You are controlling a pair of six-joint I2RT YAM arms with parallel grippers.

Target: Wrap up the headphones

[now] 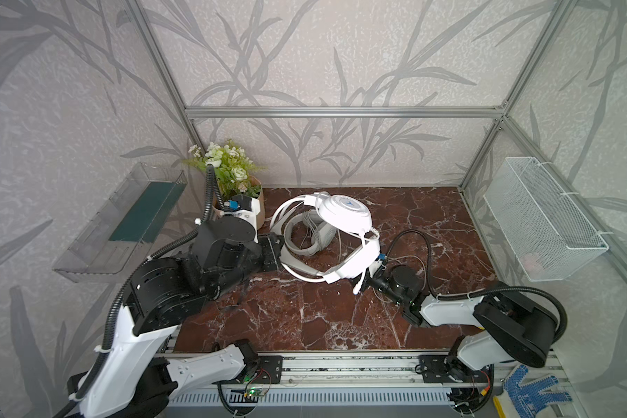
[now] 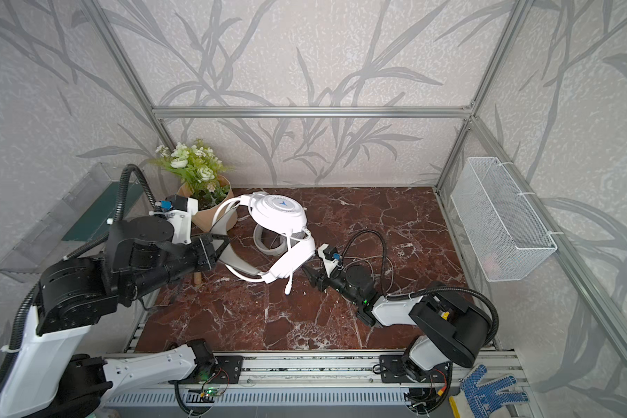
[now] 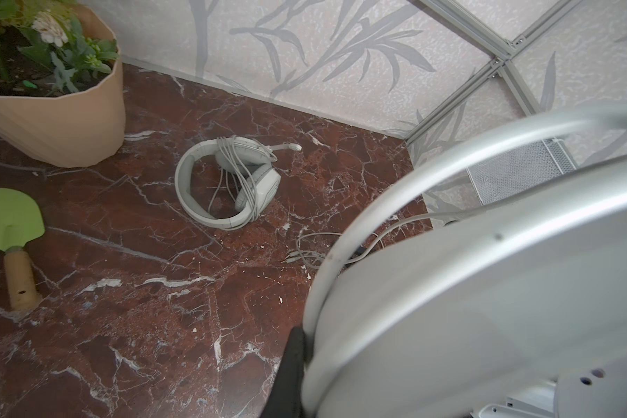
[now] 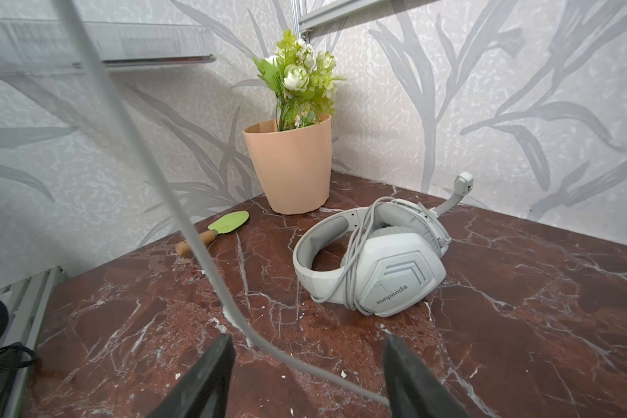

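While white headset (image 1: 344,213) hangs central, pot (image 2: 204,218) hugs corner

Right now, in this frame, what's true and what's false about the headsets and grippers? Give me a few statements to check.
The left gripper grips the glossy white headset by its headband. True.
The right gripper is clamped shut. False: its jaws stand open, a loose cable running between them.
The grey headset lies on the table, cord wound round it. True.
The green trowel stands in the flower pot. False: it lies on the table beside it.
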